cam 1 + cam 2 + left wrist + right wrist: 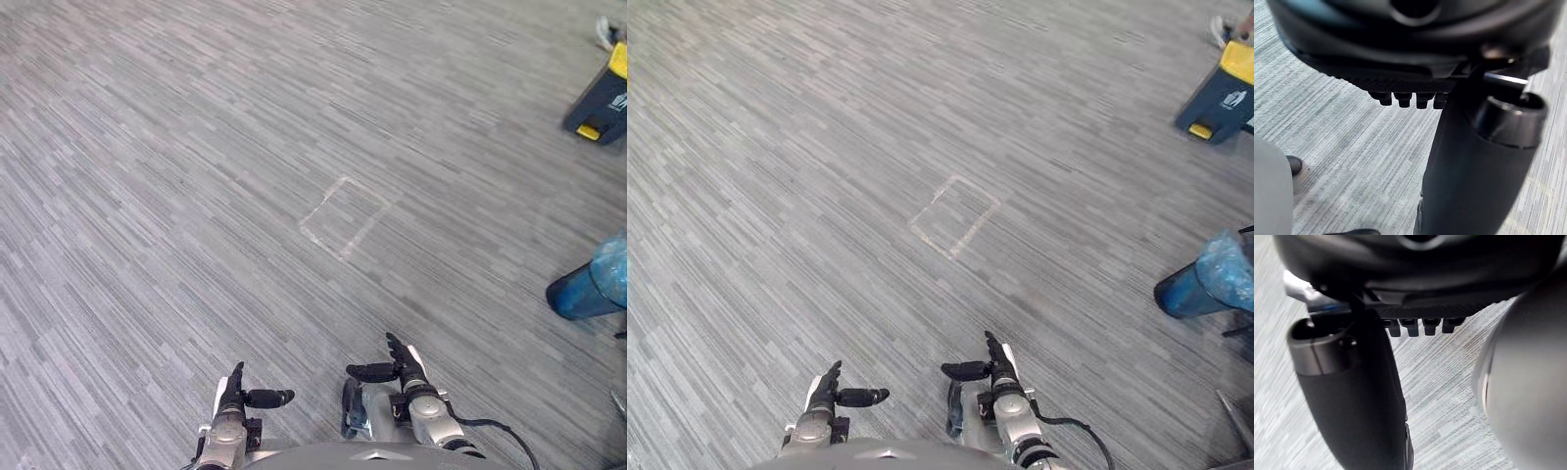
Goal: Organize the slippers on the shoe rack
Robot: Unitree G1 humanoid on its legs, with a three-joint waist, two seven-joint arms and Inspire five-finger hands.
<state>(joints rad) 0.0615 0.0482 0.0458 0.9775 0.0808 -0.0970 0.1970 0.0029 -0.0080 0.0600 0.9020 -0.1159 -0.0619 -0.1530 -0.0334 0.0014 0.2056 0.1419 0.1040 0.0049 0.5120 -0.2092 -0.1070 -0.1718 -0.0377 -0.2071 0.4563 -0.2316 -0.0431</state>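
Left hand and right hand hang released, fingers straight, holding nothing, above the carpet floor; a taped square lies ahead of them. Likely the searching step: next, turn to locate slippers and rack

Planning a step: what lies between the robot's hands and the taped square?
Bare carpet between left hand, right hand and taped square, in both eye views.

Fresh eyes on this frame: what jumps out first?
The grey striped carpet floor dominates, with a pale rectangle outline marked near its middle. At the right sit a navy and yellow object far off and a blue plastic-covered container nearer. The dark left hand and right hand hang open and empty at the bottom.
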